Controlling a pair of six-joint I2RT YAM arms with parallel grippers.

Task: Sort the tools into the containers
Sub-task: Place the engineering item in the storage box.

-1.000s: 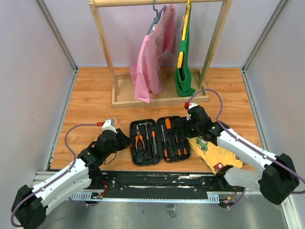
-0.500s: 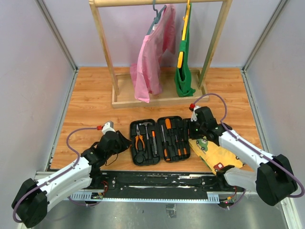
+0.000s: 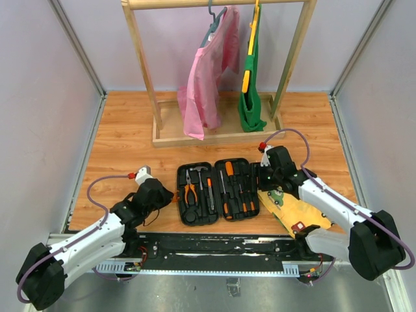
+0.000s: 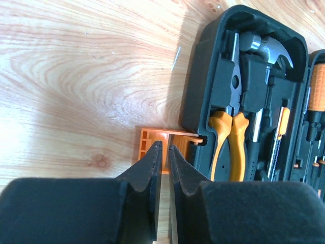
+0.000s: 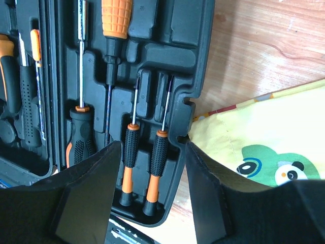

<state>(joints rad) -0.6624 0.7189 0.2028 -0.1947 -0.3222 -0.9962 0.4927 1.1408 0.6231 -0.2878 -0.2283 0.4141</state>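
Top external shows the tools (image 3: 190, 194) slotted in the open case (image 4: 198, 91) on the bench (image 3: 130, 130); closing seems left. Nearly closed and empty, the left end effector (image 4: 162, 148) sits at the latch (image 4: 147, 145); the right end effector (image 5: 152, 152) gapes empty.

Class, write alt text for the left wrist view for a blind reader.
The left gripper, jaws nearly together, sits at the orange latch of an open black tool case holding orange-handled pliers and a hammer.
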